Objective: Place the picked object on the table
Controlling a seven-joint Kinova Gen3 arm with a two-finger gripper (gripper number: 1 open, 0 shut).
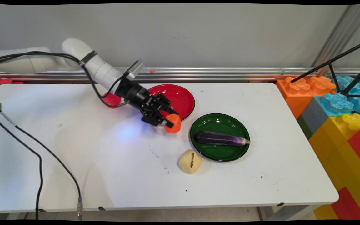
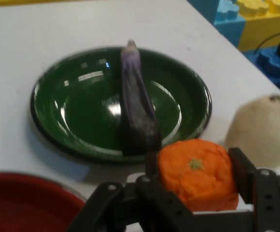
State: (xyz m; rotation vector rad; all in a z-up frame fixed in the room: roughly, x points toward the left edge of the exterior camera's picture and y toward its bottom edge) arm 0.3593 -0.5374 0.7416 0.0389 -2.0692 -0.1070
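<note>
An orange toy fruit [image 2: 198, 173] (green speck on its top) sits between the black gripper [image 2: 200, 181] fingers. The eggplant [image 1: 220, 138] is glossy purple, on a dark green plate [image 1: 205, 150]. The other plate [image 1: 183, 93] is red; the pear [image 1: 190, 161] pale yellow-beige with a brown stem.

- The big left part of the white surface [image 1: 58, 150] is lying bare, so there is lots of room to move there.
- The red plate [image 1: 180, 97] and the green plate [image 1: 198, 125] are sitting near each other, with only a thin gap between.
- A purple eggplant [image 1: 220, 139] is lying across the green plate.
- A pale round fruit [image 1: 190, 161] is sitting just beside the green plate's near edge.
- Big toy blocks [image 1: 339, 125] are walling off the right side.
- A black cable [image 1: 39, 156] is trailing over the left edge.
</note>
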